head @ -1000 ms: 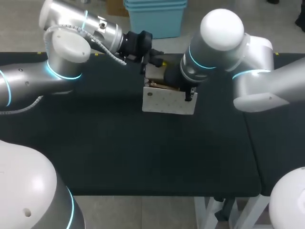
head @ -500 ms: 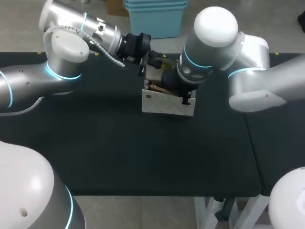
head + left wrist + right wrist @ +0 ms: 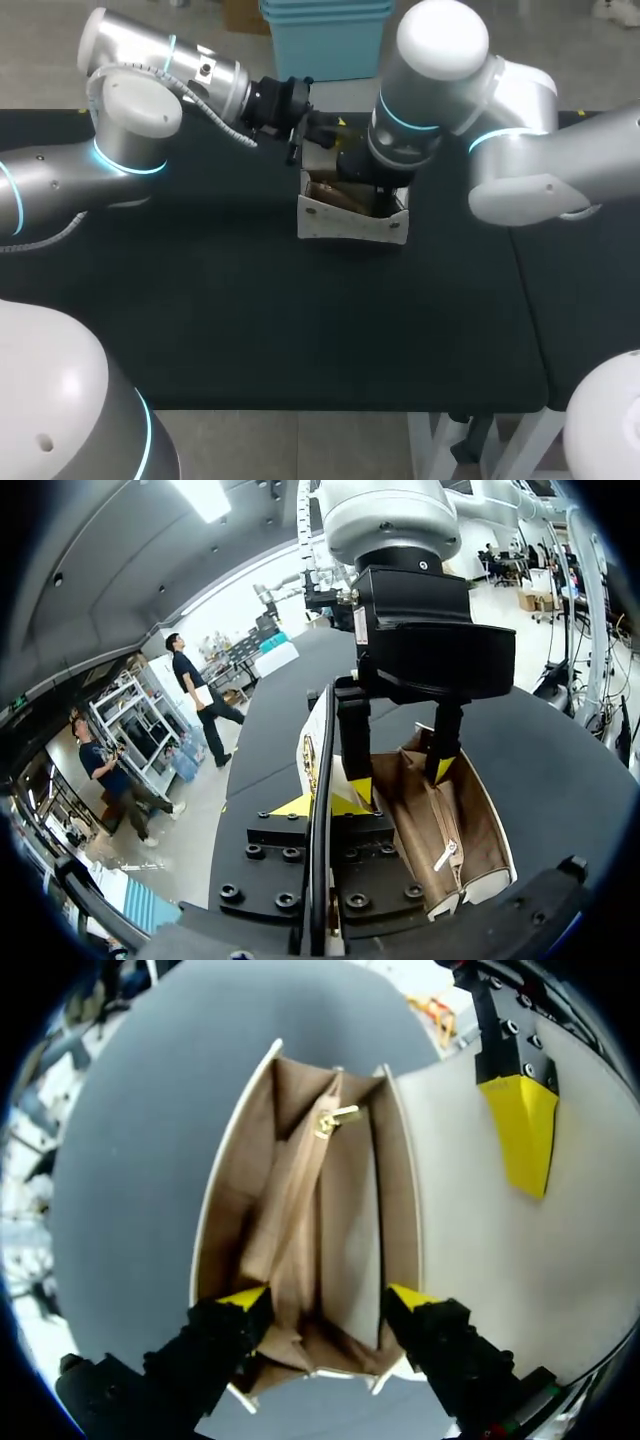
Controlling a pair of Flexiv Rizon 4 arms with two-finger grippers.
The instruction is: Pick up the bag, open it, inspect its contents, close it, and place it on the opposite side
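Observation:
A white bag [image 3: 350, 226] with a tan lining stands open at the back middle of the black table. My left gripper [image 3: 318, 128] is behind it, shut on the bag's raised white flap [image 3: 316, 742], which runs thin between the fingers of that gripper [image 3: 318, 805]. My right gripper [image 3: 328, 1298] hangs open over the bag's mouth, one tip at each side wall, touching nothing that I can see. Inside, the lining [image 3: 300, 1210] shows a middle pocket with a gold zip pull [image 3: 336, 1117]. The left gripper's yellow fingertip [image 3: 525, 1130] lies against the flap [image 3: 470, 1240].
The black table [image 3: 220, 310] spreads wide in front of the bag and to its left. A seam between two table tops [image 3: 530, 300] runs down the right side. Both arms crowd the space just behind and above the bag.
My right gripper has shifted a little and opened between the bag's walls. The bag now shows its lining. The left gripper has kept its hold on the flap.

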